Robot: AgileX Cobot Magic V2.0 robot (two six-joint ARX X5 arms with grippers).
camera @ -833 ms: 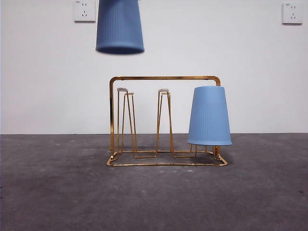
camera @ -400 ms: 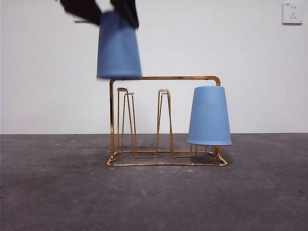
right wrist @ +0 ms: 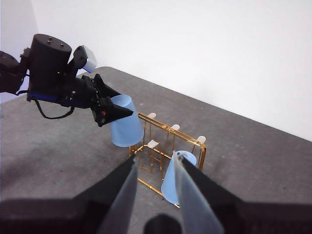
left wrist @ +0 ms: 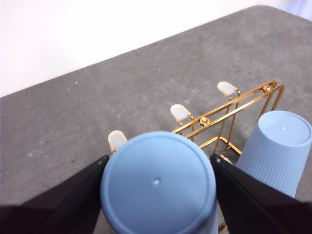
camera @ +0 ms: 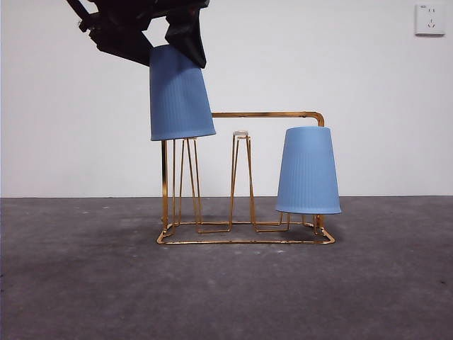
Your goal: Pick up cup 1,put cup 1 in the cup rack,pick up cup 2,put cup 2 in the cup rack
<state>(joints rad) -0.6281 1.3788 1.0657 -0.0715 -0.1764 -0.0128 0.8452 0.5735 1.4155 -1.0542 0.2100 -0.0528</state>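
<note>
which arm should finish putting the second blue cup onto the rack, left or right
Left. The left gripper already clamps the upside-down raised cup above the cup rack prongs. The right gripper is empty and nearly closed, back from the rack, whose seated cup needs nothing.

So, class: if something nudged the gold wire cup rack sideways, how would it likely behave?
The cup rack looks thin-wired, so probably light and apt to slide on the table. It stands tall on a narrow base, so it may tip. The blue cup hung on one end might loosen.
</note>
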